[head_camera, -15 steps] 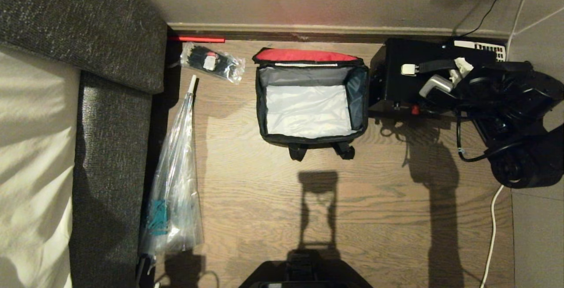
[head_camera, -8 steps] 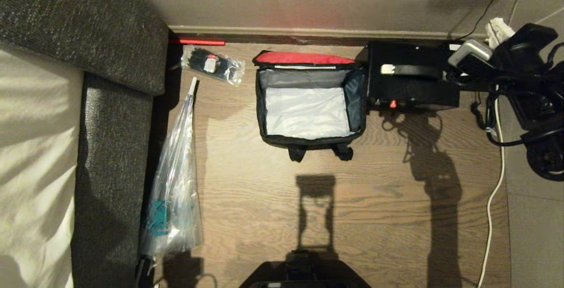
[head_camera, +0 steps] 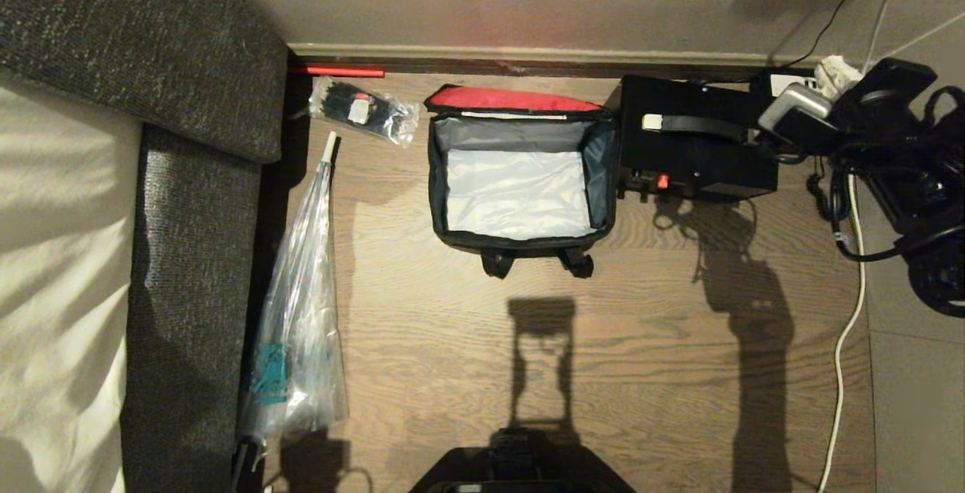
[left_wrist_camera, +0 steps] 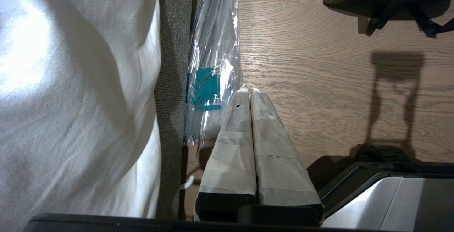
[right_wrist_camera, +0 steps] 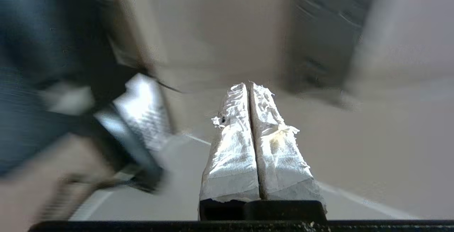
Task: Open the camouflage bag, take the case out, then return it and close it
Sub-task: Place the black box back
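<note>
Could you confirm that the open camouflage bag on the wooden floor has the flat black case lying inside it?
Not quite: the boxy camouflage fabric bag is open on the wooden floor, but the head view shows only silver-grey lining inside. The flat black rectangular case sits beside it.

Camouflage bag (head_camera: 520, 240) open, empty; black case (head_camera: 697, 169) touching beside.

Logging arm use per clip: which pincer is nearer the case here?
Right. The right pincer sits shut at the case's far right end, by its strap handle. The left pincer is shut and parked low beside the sofa, well left of the bag.
</note>
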